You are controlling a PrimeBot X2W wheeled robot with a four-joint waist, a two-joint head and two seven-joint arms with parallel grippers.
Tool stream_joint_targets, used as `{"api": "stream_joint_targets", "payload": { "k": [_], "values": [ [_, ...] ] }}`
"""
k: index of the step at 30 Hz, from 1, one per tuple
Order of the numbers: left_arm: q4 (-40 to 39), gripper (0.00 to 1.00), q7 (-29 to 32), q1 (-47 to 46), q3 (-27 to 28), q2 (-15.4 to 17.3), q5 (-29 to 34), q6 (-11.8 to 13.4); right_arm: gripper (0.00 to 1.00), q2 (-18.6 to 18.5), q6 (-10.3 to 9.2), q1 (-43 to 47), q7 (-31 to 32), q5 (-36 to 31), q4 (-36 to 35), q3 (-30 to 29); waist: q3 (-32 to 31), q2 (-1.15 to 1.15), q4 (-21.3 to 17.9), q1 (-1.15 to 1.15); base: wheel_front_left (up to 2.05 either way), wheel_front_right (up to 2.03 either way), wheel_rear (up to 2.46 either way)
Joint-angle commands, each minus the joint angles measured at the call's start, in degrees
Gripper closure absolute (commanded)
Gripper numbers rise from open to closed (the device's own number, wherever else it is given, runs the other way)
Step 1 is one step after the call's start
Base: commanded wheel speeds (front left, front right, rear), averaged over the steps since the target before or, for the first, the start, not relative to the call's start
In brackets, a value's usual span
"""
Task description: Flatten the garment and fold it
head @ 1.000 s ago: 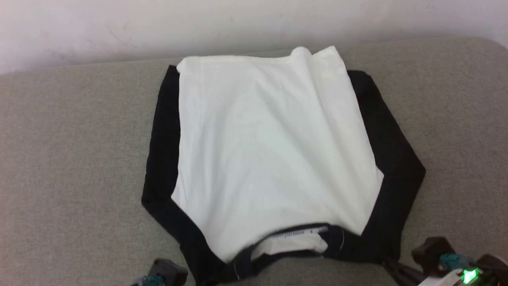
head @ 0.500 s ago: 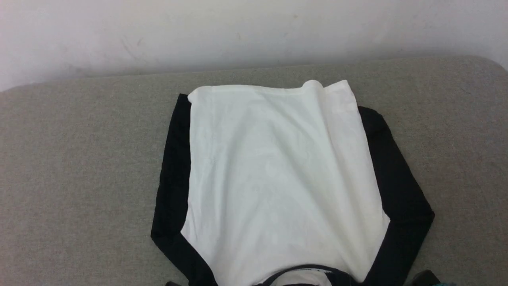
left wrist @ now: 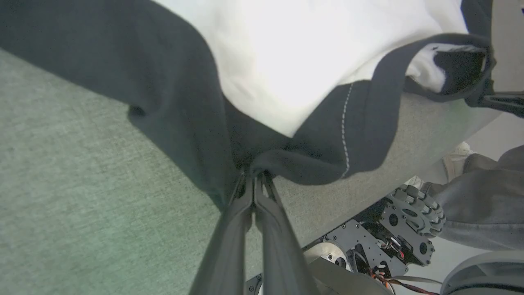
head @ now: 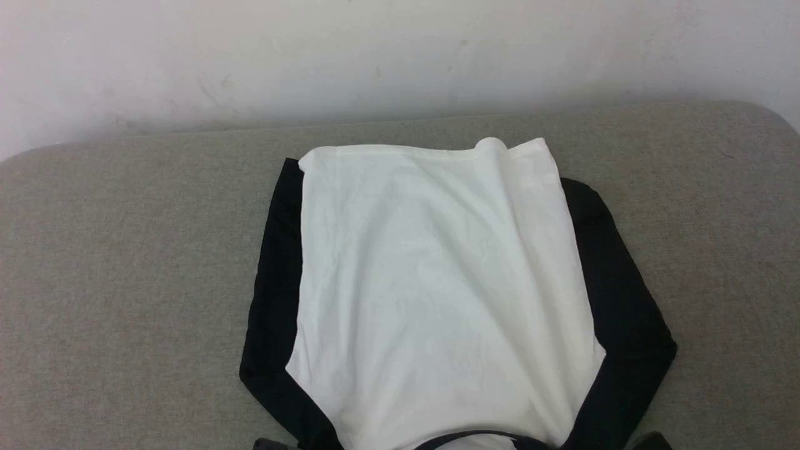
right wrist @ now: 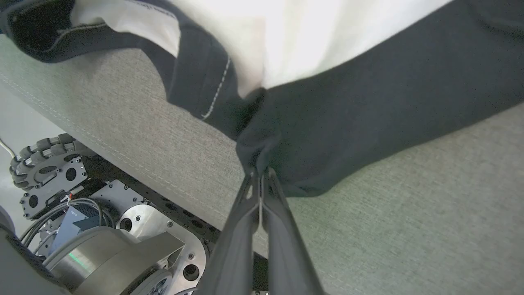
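Note:
The garment (head: 437, 294) lies on the grey cushion with its white back up, black sleeves folded along both sides and the black neckband at the near edge. The hem at the far end has a small rolled bump on the right. My left gripper (left wrist: 254, 177) is shut on the garment's black shoulder cloth (left wrist: 192, 119) near the collar. My right gripper (right wrist: 259, 171) is shut on the black cloth (right wrist: 327, 135) of the other shoulder. Both grips sit close to the cushion's near edge. The print is hidden.
The grey cushion (head: 125, 269) spreads wide on both sides of the shirt, with a white wall (head: 375, 56) behind it. Below the near edge I see my wheeled base (left wrist: 409, 217). A person's leg and shoe (left wrist: 479, 192) are beside the base.
The head camera has tilted up, so the shirt sits lower in the picture and the grippers have dropped past its bottom edge. The shirt looks a little smoother and straighter.

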Motion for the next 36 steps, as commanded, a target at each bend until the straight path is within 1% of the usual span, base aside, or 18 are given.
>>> {"api": "stream_joint_targets", "payload": {
  "k": [1, 5, 10, 13, 16, 18, 20, 23, 26, 27, 31, 32, 33, 36],
  "values": [
    [1.06, 0.00, -1.21, -0.68, 0.61, -0.79, -0.72, -0.32, 0.00, 0.54, -0.05, -0.77, -1.03, -0.35, 0.89, -0.24, -0.18, 0.00, -0.04, 0.00, 0.00, 0.00, 0.00],
    [2.11, 0.00, -2.78, -0.07, 1.33, -1.97, -2.21, -0.32, 0.00, 1.49, -0.05, -0.69, -2.75, 0.23, 1.80, -1.63, -0.06, 0.00, 0.03, 0.00, 0.00, 0.00, 0.00],
    [-0.98, 0.00, -2.68, 1.89, 3.29, -1.91, -5.10, 0.83, 0.00, 2.56, -0.05, 0.11, -2.42, 2.62, -1.34, -5.83, 0.62, 0.00, 0.32, 0.00, 0.00, 0.00, 0.00],
    [-5.76, 0.00, -2.04, 3.98, 5.91, -1.22, -8.21, 2.32, 0.00, 3.97, -0.05, 1.50, -0.54, 5.90, -5.04, -9.53, 0.68, 0.00, 0.53, 0.00, 0.00, 0.00, 0.00],
    [-12.42, 0.00, -0.82, 6.82, 9.15, -0.57, -13.40, 3.26, 0.00, 5.95, -0.05, 2.90, 1.33, 9.38, -9.97, -14.00, 0.45, 0.00, 0.59, 0.00, 0.00, 0.00, 0.00],
    [-17.26, 0.00, -0.59, 8.54, 11.61, 0.00, -16.54, 3.64, 0.00, 6.89, -0.05, 3.30, 1.66, 9.98, -13.24, -16.91, 0.21, 0.00, 0.54, 0.00, 0.00, 0.00, 0.00],
    [-21.52, 0.00, -2.39, 9.36, 14.97, 0.39, -17.47, 4.59, 0.00, 8.05, -0.05, 3.07, 0.68, 8.71, -15.76, -20.00, -0.07, 0.00, 0.43, 0.00, 0.00, 0.00, 0.00],
    [-24.23, 0.00, -8.33, 8.43, 19.85, 0.29, -13.76, 6.54, 0.00, 10.64, -0.05, 1.93, -2.79, 4.72, -18.16, -23.62, -0.42, 0.00, 0.40, 0.00, 0.00, 0.00, 0.00],
    [-23.38, 0.00, -16.20, 6.29, 22.13, -1.40, -7.84, 7.69, 0.00, 13.60, -0.05, 0.60, -7.22, 0.88, -18.93, -24.84, -0.84, 0.00, 0.11, 0.00, 0.00, 0.00, 0.00],
    [-22.73, 0.00, -18.58, 5.76, 21.95, -2.19, -6.04, 7.78, 0.00, 14.77, -0.05, 0.03, -9.30, -0.49, -18.93, -25.25, -0.90, 0.00, -0.03, 0.00, 0.00, 0.00, 0.00],
    [-17.98, 0.00, -29.46, 4.72, 22.03, -7.19, 0.63, 10.54, 0.00, 19.95, -0.05, -1.50, -19.26, -6.62, -17.45, -26.68, -1.57, 0.00, -0.52, 0.00, 0.00, 0.00, 0.00],
    [-16.45, 0.00, -31.30, 4.80, 22.22, -8.25, 2.55, 11.61, 0.00, 20.76, -0.05, -1.35, -21.35, -7.99, -16.87, -26.62, -1.76, 0.00, -0.64, 0.00, 0.00, 0.00, 0.00],
    [-15.01, 0.00, -32.41, 4.95, 22.04, -8.87, 4.68, 12.18, 0.00, 21.34, -0.05, -1.12, -23.32, -9.36, -16.25, -26.45, -1.99, 0.00, -0.78, 0.00, 0.00, 0.00, 0.00],
    [-11.77, 0.00, -33.76, 5.47, 21.43, -11.06, 9.60, 12.81, 0.00, 22.21, -0.05, -0.17, -28.26, -12.59, -14.57, -26.34, -2.24, 0.00, -0.99, 0.00, 0.00, 0.00, 0.00]
  ]
}}
